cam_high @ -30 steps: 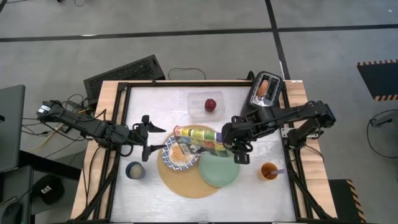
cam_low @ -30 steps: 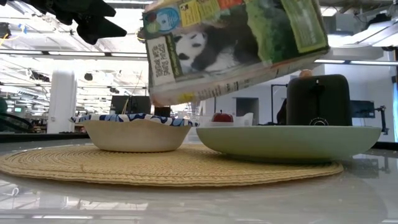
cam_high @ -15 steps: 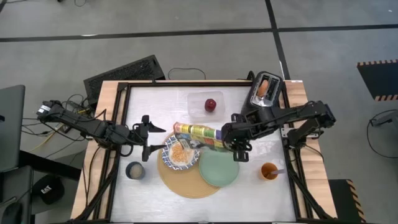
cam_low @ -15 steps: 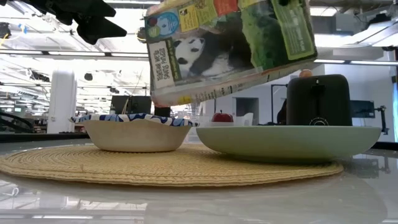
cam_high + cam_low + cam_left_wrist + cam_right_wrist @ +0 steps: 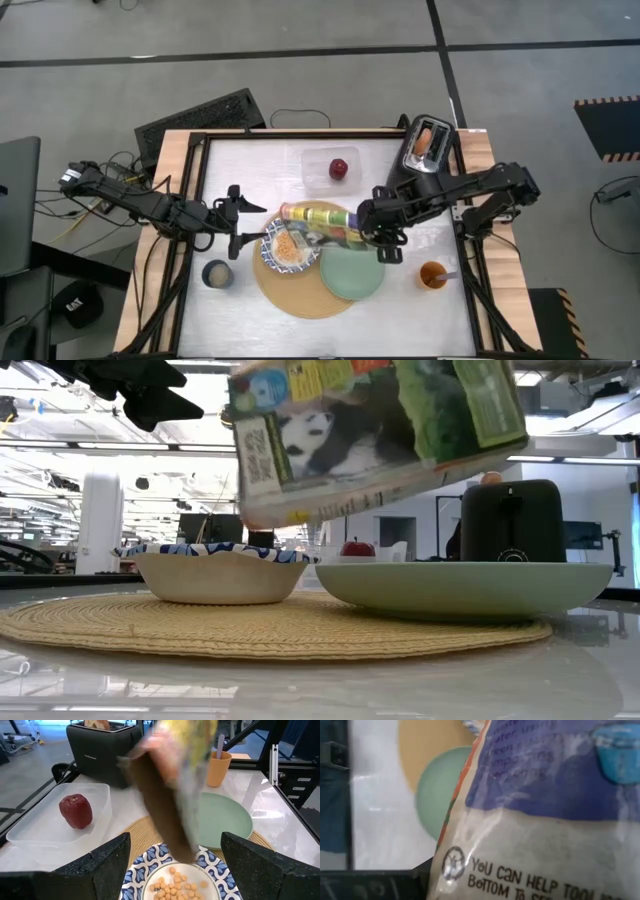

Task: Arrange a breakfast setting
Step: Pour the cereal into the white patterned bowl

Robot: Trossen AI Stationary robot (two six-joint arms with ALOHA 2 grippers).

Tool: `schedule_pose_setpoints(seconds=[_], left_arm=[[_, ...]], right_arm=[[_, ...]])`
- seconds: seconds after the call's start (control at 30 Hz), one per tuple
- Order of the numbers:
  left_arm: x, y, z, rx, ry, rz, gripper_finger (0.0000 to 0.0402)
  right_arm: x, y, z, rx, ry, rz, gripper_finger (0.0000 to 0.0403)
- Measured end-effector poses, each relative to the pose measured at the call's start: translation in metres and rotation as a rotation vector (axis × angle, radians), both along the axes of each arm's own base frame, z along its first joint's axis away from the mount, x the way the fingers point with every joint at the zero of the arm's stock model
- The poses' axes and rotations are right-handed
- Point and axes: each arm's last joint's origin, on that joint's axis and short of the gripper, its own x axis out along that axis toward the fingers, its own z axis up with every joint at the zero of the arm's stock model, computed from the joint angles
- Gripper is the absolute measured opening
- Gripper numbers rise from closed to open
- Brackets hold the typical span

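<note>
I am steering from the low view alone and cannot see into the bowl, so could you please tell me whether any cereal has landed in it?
Observer: Yes, the left wrist view shows small round pieces lying in the blue-and-white bowl.
Operator: Thank you. Which arm holds the cereal box?
Observer: The right gripper holds the cereal box, tipped with its open end over the bowl.
Operator: And where is the other arm?
Observer: The left gripper waits open beside the bowl, over the edge of the tan mat.
</note>
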Motion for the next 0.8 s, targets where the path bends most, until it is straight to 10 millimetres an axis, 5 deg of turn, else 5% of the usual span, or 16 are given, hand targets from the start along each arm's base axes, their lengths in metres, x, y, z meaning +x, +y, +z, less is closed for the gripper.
schedule_pose_setpoints(seconds=[0.8], left_arm=[[-0.0001,0.0001,-0.0003,0.005,0.004,0.002,0.0296]], right_arm=[[0.0012,-0.0076,-0.0034,0.005,0.042,-0.006,0.0187]])
